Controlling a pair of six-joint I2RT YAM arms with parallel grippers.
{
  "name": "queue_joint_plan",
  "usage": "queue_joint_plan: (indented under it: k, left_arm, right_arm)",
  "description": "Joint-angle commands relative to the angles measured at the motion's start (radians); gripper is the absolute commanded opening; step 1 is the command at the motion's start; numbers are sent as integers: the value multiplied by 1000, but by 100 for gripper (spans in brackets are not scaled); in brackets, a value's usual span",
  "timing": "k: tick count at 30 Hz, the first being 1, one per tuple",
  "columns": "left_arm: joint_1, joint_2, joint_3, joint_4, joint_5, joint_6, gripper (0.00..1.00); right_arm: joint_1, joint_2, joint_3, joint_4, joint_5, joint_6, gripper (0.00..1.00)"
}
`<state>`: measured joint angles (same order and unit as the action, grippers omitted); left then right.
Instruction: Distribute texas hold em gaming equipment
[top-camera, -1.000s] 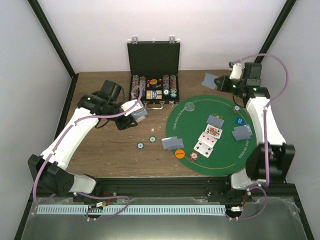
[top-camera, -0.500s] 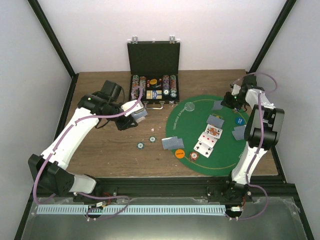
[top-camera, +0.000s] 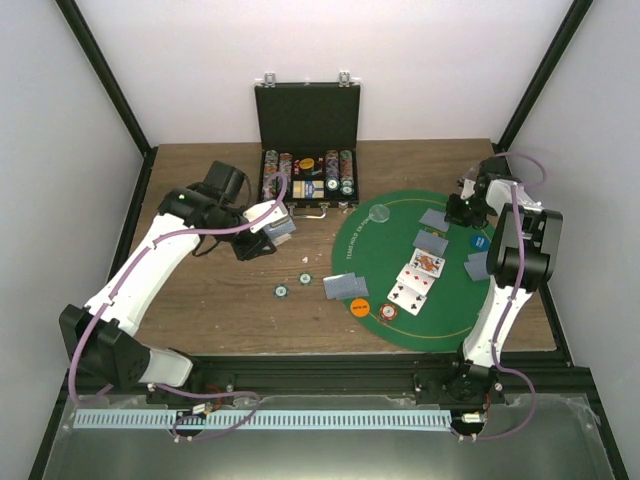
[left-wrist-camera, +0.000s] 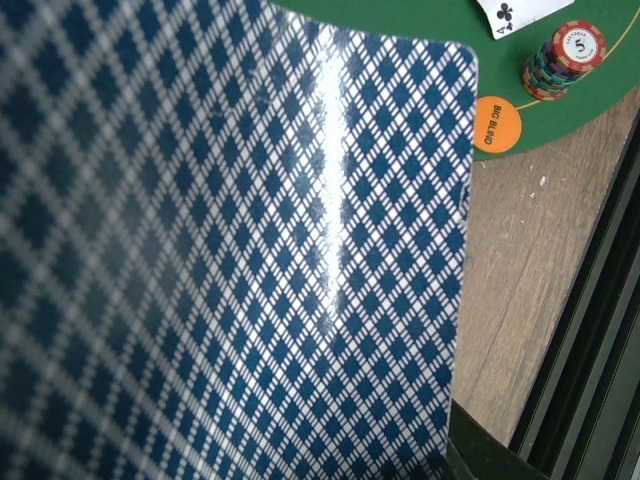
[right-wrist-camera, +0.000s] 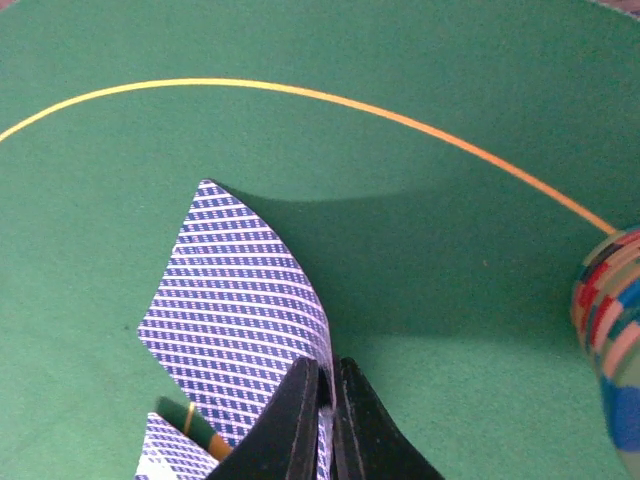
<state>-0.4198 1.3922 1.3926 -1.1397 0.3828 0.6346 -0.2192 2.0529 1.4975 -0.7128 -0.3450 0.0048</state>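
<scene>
Right fingers (right-wrist-camera: 290, 420) pinch a curled lattice-backed card (right-wrist-camera: 240, 310) over green felt (right-wrist-camera: 450, 150); left fingers (left-wrist-camera: 490, 462) clamp a flat glossy card (left-wrist-camera: 250, 250).

Blue-and-white diamond-patterned card (left-wrist-camera: 230, 260), orange disc (left-wrist-camera: 497, 127), green mat (right-wrist-camera: 420, 200) with yellow line (right-wrist-camera: 300, 94).

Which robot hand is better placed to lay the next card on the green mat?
The right hand. It pinches a card right over the green mat. The left hand holds its cards above the bare wooden table, off the mat.
</scene>
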Motion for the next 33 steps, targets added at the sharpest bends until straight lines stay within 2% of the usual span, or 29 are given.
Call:
queue_joint_plan:
  k: [1,6,9,12,19,24,28,33]
  left_arm:
    - [-4,4,6,11,12,0,35]
    - [-4,1,0,11,15,1,35]
    - [-4,-1,-25,7,35,13,35]
    - [-4,-6,-81,12,26,36,35]
    - [-4,-53,-215,59,21,59,36]
    - [-4,-56,-313,92,50,86,36]
    - [-6,-88,-394,115,128,150,37]
    - [-26,-121,-487,149,233,240,39]
  right_arm:
    - [16,26,28,-21,96,-19,6]
    - [22,43,50,-47,175,-15,10]
    - [33,56,51,-59,172,-16,12]
    - [51,71,67,-84,192,-8,16]
    - [68,67,154,-199,359,48,27]
    - [80,28,184,-257,430,75,44]
    - [102,-15,213,-297,444,82,58]
    - [164,-92,246,-332,428,85,64]
